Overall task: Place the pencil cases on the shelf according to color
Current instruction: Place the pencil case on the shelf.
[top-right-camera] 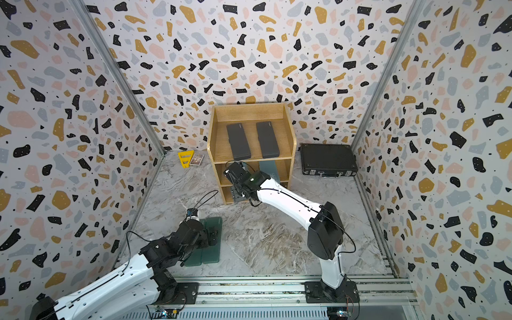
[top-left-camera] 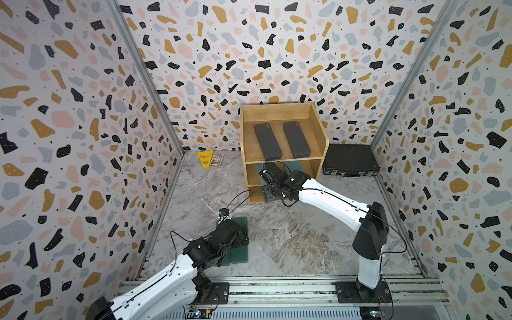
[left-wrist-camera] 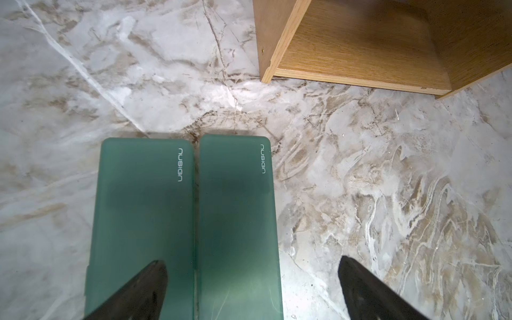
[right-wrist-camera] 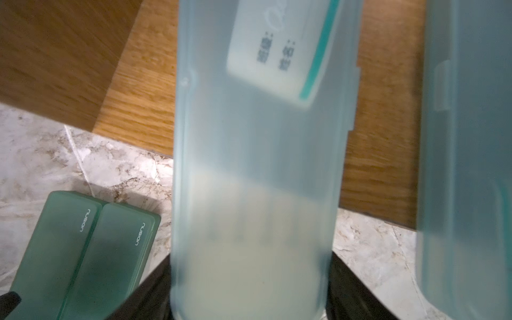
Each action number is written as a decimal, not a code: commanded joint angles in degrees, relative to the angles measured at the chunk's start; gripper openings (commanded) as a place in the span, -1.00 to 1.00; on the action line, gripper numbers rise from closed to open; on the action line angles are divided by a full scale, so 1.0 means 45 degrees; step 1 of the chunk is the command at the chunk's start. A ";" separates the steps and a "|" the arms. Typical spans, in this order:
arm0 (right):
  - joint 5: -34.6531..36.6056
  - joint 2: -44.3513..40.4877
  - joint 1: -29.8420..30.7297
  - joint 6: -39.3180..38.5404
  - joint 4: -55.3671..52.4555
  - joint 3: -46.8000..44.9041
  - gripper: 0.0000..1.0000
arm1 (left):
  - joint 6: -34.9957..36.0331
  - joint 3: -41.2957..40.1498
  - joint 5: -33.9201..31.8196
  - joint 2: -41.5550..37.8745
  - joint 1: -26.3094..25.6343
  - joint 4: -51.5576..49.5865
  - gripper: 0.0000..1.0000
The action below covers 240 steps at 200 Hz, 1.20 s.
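**Sorting by colour:** The right gripper (right-wrist-camera: pixel 250 291) is grasping a translucent light-blue pencil case (right-wrist-camera: pixel 257 155) by its near end. Its fingers are pressing on both long edges at the mouth of the wooden shelf's (top-left-camera: pixel 320 130) middle tier. The case's long axis is running straight out from the jaws into that tier. Its far part is lying over the board and its near part is overhanging the marble table (left-wrist-camera: pixel 388 166). A second blue case (right-wrist-camera: pixel 465 166) is lying parallel beside it, apart. Two dark grey cases (top-left-camera: pixel 268 141) are sitting side by side on the top tier. The left gripper (left-wrist-camera: pixel 252 263) is hanging released above two green cases (left-wrist-camera: pixel 144 216) on the table. These are lying just beside each other, nearer that arm, with their long axes pointing toward the shelf. Each is showing the brand "nusign". The blue case's white, teal-striped label is showing the printed fields "班级:" and "姓名:".
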 commanded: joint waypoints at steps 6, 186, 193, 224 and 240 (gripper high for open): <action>-0.0052 0.0159 -0.0170 -0.0293 -0.0301 0.1005 0.28 | 0.0283 0.0477 0.0410 0.0118 0.0101 0.0733 0.99; -0.0748 -0.2910 -0.0220 0.0402 0.0912 -0.2807 0.90 | 0.0357 0.0577 0.0461 0.0212 0.0208 0.0674 0.99; -0.0699 -0.3149 -0.0205 0.0407 0.0923 -0.3036 0.90 | 0.0341 0.0599 0.0459 0.0215 0.0217 0.0638 0.99; -0.0782 -0.4460 -0.0064 0.0449 0.1325 -0.4627 0.79 | 0.0212 0.0507 0.0232 -0.0139 0.0208 0.0484 0.99; -0.0812 -0.4901 -0.0054 0.0633 0.1391 -0.5207 0.52 | 0.0117 0.0313 0.0067 -0.0387 0.0207 0.0493 0.99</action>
